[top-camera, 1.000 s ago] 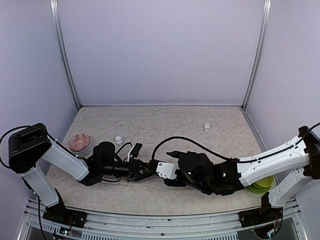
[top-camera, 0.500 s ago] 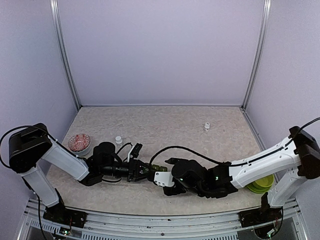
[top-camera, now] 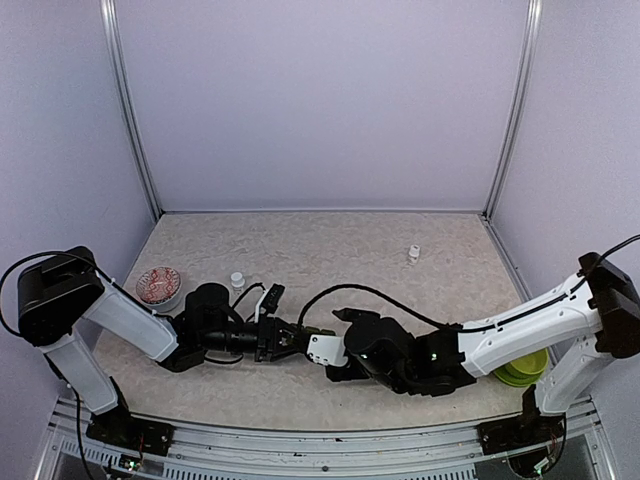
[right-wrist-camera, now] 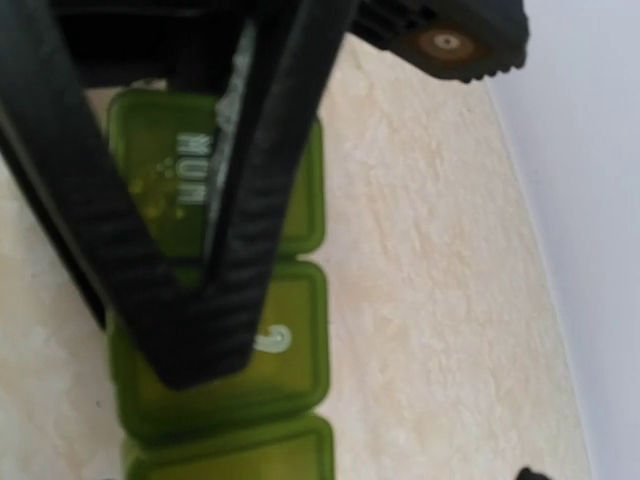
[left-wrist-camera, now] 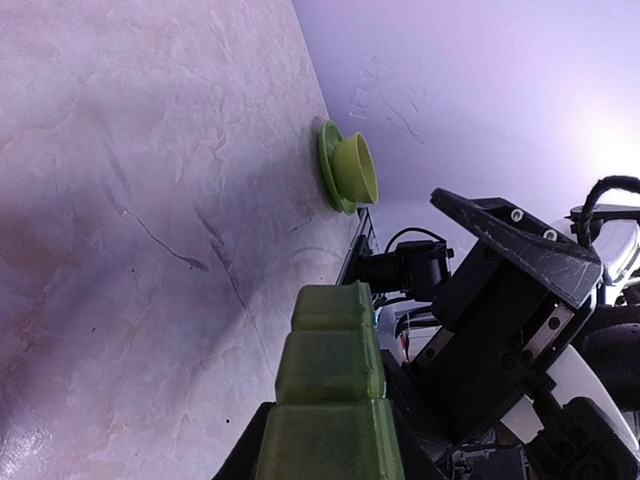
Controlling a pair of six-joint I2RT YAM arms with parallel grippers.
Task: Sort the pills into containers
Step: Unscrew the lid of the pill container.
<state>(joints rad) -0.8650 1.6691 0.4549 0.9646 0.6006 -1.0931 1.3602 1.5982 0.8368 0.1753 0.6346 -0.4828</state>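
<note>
Left claw (top-camera: 283,340): narrow and clamped on one end of the green pill box (top-camera: 306,333); you see it lying low and almost level, pointing to the right across the near middle of the table (top-camera: 330,250).
Right claw (top-camera: 322,347): you find it nose to nose with the left claw, right at the free end of the pill box; it stands wide open and does not grip the box.
Pill box: held well above the table between the two claws; in your left wrist view its row of lidded compartments runs away from the camera; lids closed.
Right wrist view: you look down on two full lids and the edge of a third, one with raised letters; a black bar (right-wrist-camera: 255,180) crosses in front of them; whose part it is you cannot tell.
Red bowl (top-camera: 158,285): on the table at the left, beside the left arm; red-and-white contents, too small to tell.
White bottle (top-camera: 237,281): upright, just right of the red bowl, behind the left arm.
Second white bottle (top-camera: 413,253): upright, far right of the middle, well apart from both claws.
Green dish (top-camera: 522,372): near right corner, partly behind the right arm; your left wrist view shows it by the wall.
</note>
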